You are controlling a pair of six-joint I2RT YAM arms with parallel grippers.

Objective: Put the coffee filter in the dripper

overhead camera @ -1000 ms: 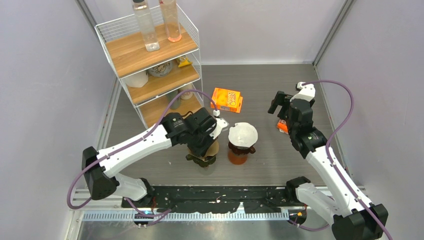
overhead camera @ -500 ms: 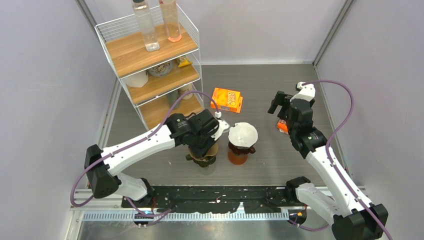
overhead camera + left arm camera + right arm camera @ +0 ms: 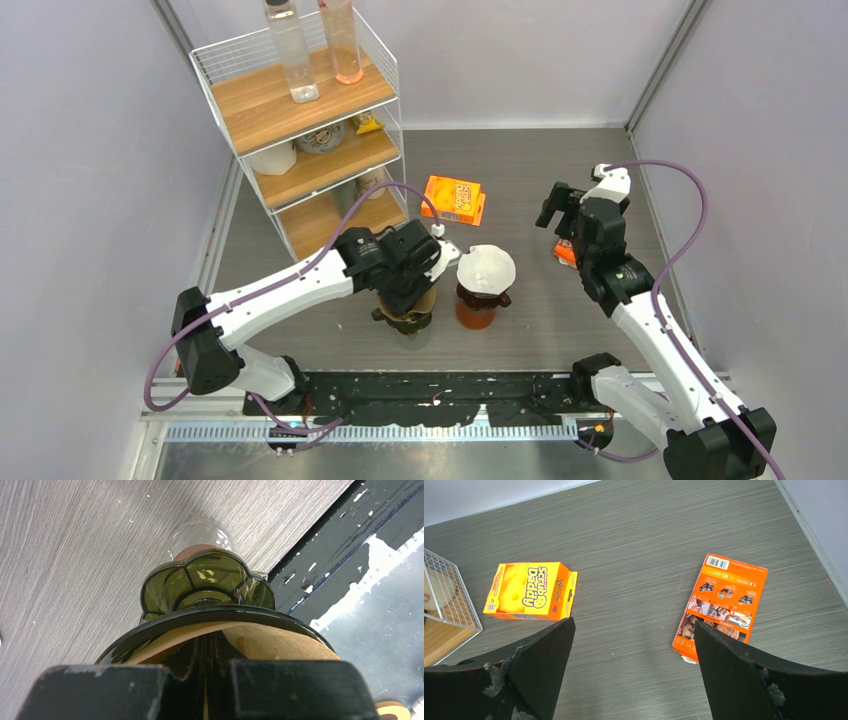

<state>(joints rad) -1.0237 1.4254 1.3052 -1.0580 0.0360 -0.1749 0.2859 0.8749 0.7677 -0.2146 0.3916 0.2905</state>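
Coffee filter: brown paper, seated inside the green dripper, front centre of the table. You have the left gripper with jaws together, pressed down inside the filter. Just beside it on the right stands a second dripper with a white filter, crowding the wrist. Behind lies a yellow sponge box, with a wire shelf to its left. Your right gripper hangs well apart from them, jaws spread and holding nothing, above an orange carton.

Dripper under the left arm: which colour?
Translucent olive green dripper; best seen in left wrist view.
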